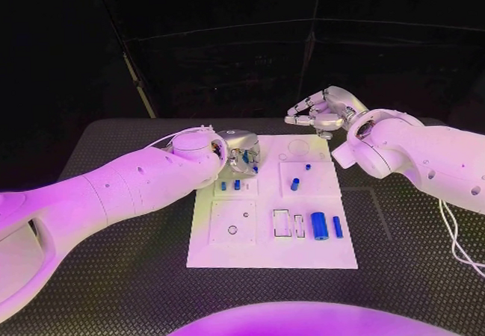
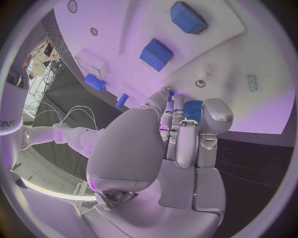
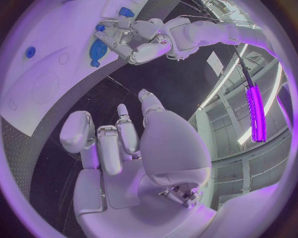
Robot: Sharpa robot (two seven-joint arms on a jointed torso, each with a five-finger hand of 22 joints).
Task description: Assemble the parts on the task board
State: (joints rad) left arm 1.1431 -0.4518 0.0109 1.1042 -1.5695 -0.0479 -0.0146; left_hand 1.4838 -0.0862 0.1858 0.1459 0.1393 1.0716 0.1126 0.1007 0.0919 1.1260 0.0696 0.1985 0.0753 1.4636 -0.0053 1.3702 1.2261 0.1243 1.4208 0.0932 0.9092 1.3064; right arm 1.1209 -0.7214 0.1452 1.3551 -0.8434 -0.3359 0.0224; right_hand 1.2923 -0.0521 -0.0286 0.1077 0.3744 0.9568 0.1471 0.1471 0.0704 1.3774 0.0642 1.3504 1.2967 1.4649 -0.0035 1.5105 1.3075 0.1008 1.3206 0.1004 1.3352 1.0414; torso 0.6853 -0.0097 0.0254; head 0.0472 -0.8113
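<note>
The white task board (image 1: 270, 245) lies in the middle of the table. My left hand (image 1: 239, 153) hovers over its far left corner and grips a round blue part (image 2: 193, 108) between its fingertips; the same part (image 3: 98, 48) shows in the right wrist view. Two small blue parts (image 1: 230, 186) stand just in front of that hand. More blue parts sit near the board's middle (image 1: 295, 184) and far side (image 1: 308, 166). Two blue cylinders (image 1: 320, 224) lie at the near right. My right hand (image 1: 321, 111) hangs beyond the board's far edge, its fingers (image 3: 118, 141) apart and holding nothing.
Two blue blocks (image 2: 156, 53) and the two cylinders (image 2: 95, 82) lie on the board past my left fingers. Rectangular slots (image 1: 281, 222) and a round hole (image 1: 232, 230) mark the board's near half. Black mesh table (image 1: 118, 293) surrounds the board.
</note>
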